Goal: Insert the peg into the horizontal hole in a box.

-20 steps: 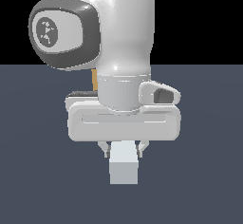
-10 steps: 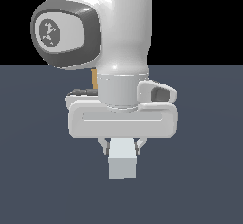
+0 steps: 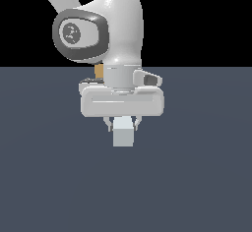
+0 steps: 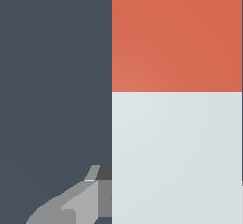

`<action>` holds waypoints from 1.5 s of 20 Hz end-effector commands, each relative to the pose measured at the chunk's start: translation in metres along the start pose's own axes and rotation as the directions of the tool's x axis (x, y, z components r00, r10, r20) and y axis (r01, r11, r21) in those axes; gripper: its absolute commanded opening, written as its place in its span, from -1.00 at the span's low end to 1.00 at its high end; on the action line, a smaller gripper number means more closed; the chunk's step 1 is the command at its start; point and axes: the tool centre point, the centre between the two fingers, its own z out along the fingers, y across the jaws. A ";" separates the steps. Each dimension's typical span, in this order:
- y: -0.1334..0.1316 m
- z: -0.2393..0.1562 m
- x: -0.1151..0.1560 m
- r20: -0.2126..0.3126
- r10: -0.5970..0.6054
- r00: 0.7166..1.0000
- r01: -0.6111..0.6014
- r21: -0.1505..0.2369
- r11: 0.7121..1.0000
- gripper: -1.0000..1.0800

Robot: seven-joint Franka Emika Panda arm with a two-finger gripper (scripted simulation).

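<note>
Seen from the exterior view, a white robot arm [image 3: 106,29] with a dark grey round joint cap comes down from about eleven o'clock and fills the upper middle of the scene, over a plain slate-blue bench [image 3: 44,177] under a black background. At the centre, the end effector [image 3: 122,123] points downward and is clamped on the peg [image 3: 123,133], whose pale grey square end faces the camera, with a short dark fingertip pressed against each side. A small tan sliver of the box [image 3: 99,71] peeks out behind the arm at about ten o'clock from the end effector; its hole is hidden. In the wrist view, one grey finger [image 4: 78,201] touches the peg [image 4: 176,156], which looms very close, its light grey length meeting a red-orange end section [image 4: 176,35] at a straight seam.
</note>
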 end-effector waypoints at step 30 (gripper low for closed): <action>-0.006 -0.026 0.124 0.000 -0.054 0.999 0.054 -0.003 0.999 -1.00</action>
